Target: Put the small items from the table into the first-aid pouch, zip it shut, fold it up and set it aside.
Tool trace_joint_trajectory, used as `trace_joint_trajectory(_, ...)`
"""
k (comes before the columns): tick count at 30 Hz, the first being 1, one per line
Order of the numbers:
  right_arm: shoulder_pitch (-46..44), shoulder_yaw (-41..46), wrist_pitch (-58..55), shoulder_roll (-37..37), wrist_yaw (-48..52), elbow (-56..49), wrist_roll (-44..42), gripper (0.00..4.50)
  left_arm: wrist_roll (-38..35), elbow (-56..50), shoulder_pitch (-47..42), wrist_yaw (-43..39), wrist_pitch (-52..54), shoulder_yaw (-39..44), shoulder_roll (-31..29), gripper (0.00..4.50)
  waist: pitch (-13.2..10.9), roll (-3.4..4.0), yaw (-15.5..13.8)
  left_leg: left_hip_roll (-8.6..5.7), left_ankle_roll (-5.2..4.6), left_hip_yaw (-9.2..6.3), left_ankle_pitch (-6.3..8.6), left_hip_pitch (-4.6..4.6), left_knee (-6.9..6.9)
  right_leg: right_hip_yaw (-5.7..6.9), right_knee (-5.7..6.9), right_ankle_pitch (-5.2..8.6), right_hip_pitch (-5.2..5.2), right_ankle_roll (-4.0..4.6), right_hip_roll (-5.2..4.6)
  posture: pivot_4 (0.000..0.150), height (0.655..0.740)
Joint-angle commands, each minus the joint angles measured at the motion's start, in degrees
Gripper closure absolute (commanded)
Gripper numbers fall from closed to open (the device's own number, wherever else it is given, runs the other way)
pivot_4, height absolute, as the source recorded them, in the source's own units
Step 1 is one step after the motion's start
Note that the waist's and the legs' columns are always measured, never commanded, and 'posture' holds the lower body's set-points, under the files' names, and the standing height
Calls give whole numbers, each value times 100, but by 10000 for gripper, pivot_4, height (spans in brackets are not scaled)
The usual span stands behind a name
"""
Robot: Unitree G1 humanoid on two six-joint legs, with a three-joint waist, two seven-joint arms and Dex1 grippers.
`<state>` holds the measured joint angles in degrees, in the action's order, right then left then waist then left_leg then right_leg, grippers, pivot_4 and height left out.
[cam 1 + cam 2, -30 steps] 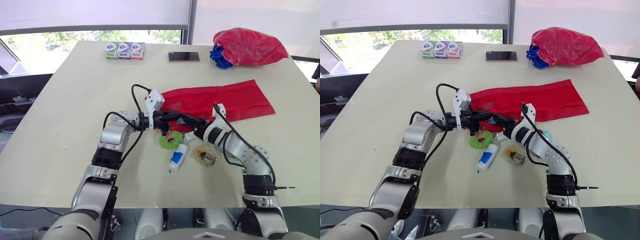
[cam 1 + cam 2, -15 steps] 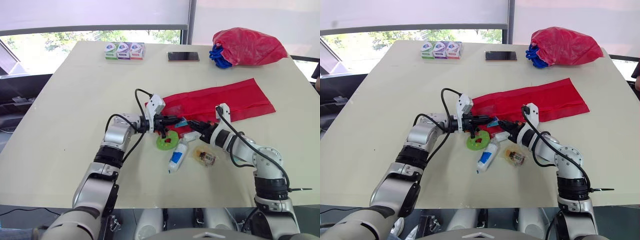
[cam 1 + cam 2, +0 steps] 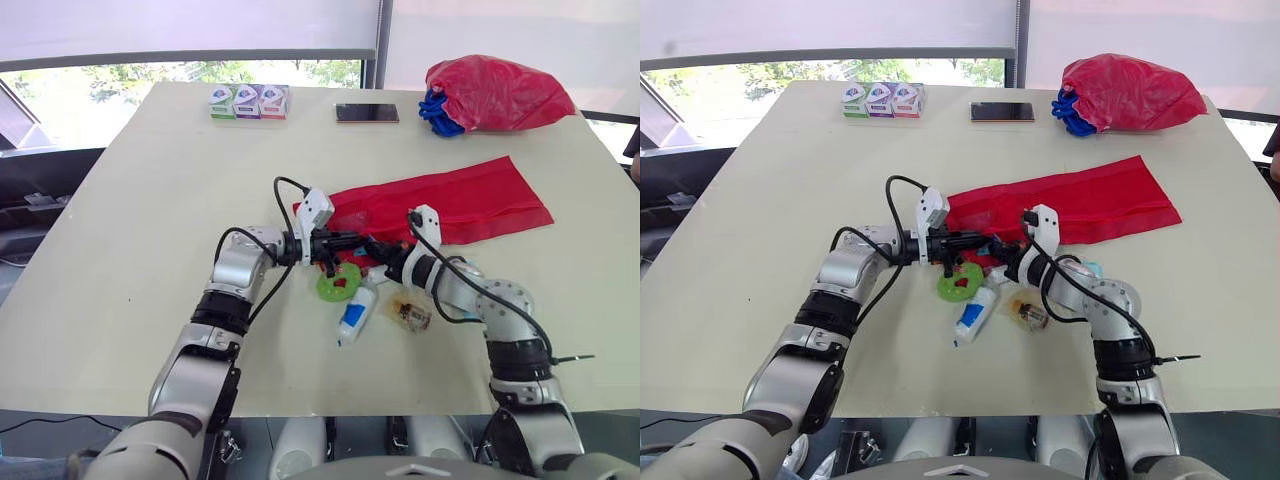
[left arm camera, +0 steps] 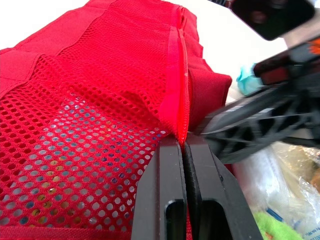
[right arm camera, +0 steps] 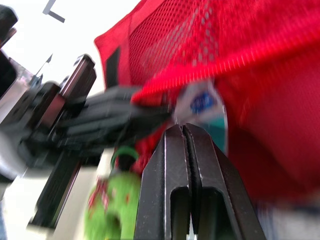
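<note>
The red first-aid pouch point(image 3: 440, 205) lies unfolded across the table's middle, its mesh pocket point(image 4: 90, 110) facing me. My left gripper point(image 3: 345, 243) is shut on the pocket's red edge, holding it up at the pouch's near left end. My right gripper point(image 3: 375, 250) meets it there, shut on a small white, blue and teal packet point(image 5: 202, 102) at the pocket's mouth. A green ring-shaped item point(image 3: 340, 283), a white and blue tube point(image 3: 355, 315) and a clear wrapped packet point(image 3: 410, 312) lie on the table just in front of the pouch.
A stuffed red plastic bag point(image 3: 497, 92) with something blue beside it sits at the far right. A black phone point(image 3: 367, 113) and a row of small tissue packs point(image 3: 250, 101) lie along the far edge. The table's left half is bare.
My right gripper drew back a little to the right, then moved left again to the pocket's mouth beside the left gripper. The left gripper has kept its hold on the edge.
</note>
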<state>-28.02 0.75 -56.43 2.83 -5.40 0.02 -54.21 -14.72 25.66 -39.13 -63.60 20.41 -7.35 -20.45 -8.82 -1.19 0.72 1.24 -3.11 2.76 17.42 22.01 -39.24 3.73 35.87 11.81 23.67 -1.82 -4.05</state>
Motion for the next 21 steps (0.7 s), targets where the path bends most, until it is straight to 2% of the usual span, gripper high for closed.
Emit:
trace_joint_trajectory(1,-327,-48,257,-232,202,146,269,44575,-43,-253,-17,-108,-79,-71,81,45000,0,0,2,0,0,0,0,0,0,0,0,0,0,0,0,1500,7400)
trace_joint_trajectory(12,-890,145,1220,-949,778,1061,1220,44575,-54,-354,98,-184,-27,-93,88,45000,2,-1,49,6,9,1,-5,-20,0,-9,19,-1,-2,1,8,1500,7400)
trace_joint_trajectory(21,-673,402,1501,-1168,1160,753,1312,44575,-68,-435,191,-163,-1,-132,83,45000,1,1,40,5,33,-1,-20,-15,1,-9,22,-2,1,4,5,1500,7400)
